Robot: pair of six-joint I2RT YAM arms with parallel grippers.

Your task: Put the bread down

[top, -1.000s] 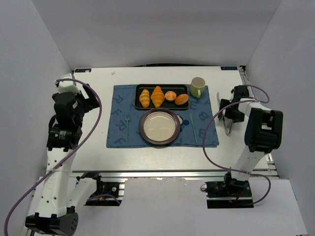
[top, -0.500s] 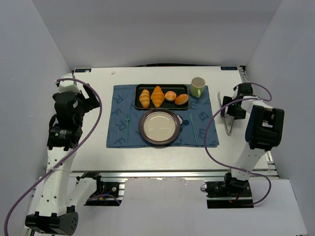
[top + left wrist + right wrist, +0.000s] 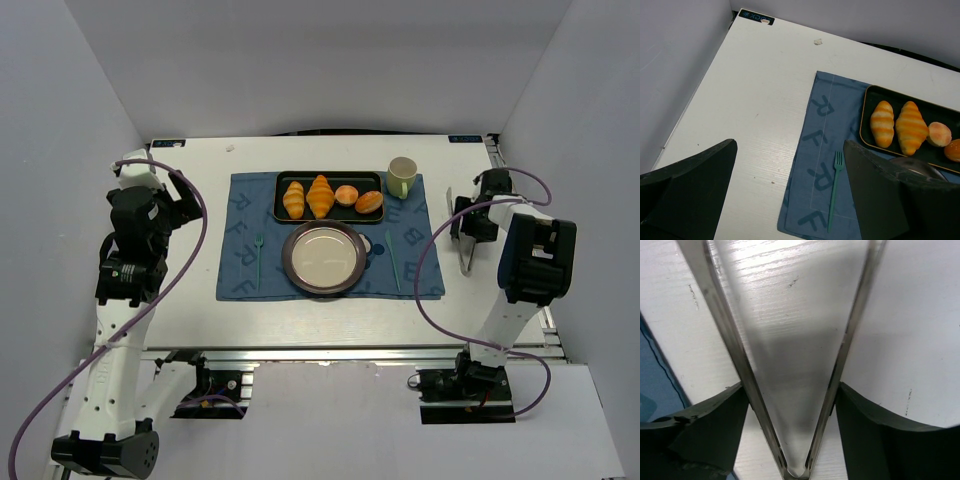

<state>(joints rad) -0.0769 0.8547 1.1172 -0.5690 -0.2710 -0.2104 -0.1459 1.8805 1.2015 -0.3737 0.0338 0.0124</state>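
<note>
Left claw (image 3: 790, 146) hangs open: in its wrist view we see its two dark fingers (image 3: 695, 175) in the lower corners of the frame, set far apart. The white table (image 3: 755, 85) and the left edge of the blue mat (image 3: 815, 165) show between them.

On that mat, at the lower middle of the same view, lies a teal fork (image 3: 835, 190), its tines toward the top of the frame. To its upper right we see the black tray (image 3: 866, 120) with two ridged croissants (image 3: 911, 127) side by side and a paler bun (image 3: 939, 134) next to them.

In the top view the tray (image 3: 300, 177) sits at the far edge of the mat (image 3: 240, 240), in the upper middle of the frame. The bread (image 3: 369, 202) lies at the tray's right end, just right of the bun (image 3: 346, 195) and just left of a green mug (image 3: 402, 177). Just below the tray a round plate (image 3: 323, 258) rests on the mat, with the fork (image 3: 258, 257) to its left and a second teal utensil (image 3: 393, 255) to its right.

Right of the mat, at the right side of the frame, metal tongs (image 3: 466, 260) lie on the table (image 3: 200, 170). Our right claw (image 3: 470, 222) is down over them. Its wrist view shows the tongs (image 3: 720, 317) as a V narrowing toward the bottom of the frame. There the claw (image 3: 790, 390) has its fingers (image 3: 700, 430) against the outer sides of both arms, so it grips the tongs near their joined end.
</note>
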